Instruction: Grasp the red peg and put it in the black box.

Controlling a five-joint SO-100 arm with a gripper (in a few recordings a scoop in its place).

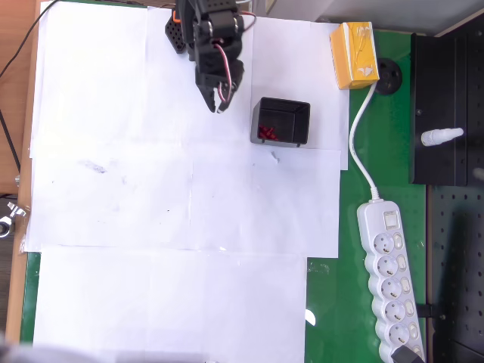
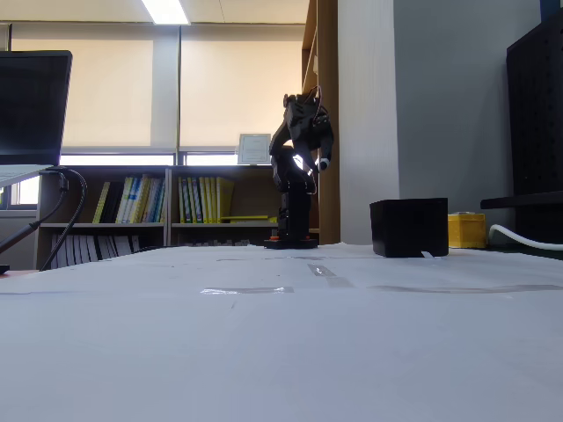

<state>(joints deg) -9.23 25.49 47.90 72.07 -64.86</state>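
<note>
1. Overhead view: the black arm's two-finger gripper (image 1: 221, 106) hangs folded near the top of the white paper sheets (image 1: 151, 189), tips pointing down-picture. Can't tell how far the jaws are parted, and nothing visible between them.
2. Same view: small square black open-topped plastic box (image 1: 280, 122) sits just right of the gripper and slightly lower, not touching it. Cluster of small red pegs (image 1: 267, 134) lies inside, at its lower-left corner.
3. A separate tiny dark red peg on the paper: can't make one out. Faint speck just below the box is too small to name. So its direction and long axis relative to the gripper are unknown; judging by this, the pick target must be located before any reach.
4. Surroundings: yellow carton (image 1: 355, 54) up-right of the box, white power strip (image 1: 390, 283) w/ cable on the green mat at right. Nothing stands betw. gripper and box.
5. Fixed view: low side look across the table. Arm stands folded, gripper (image 2: 322, 163) raised well above the surface; jaw opening not readable here either. Box (image 2: 409, 227) is right of the arm base, carton (image 2: 466, 230) just beyond it. No loose peg discernible.
</note>
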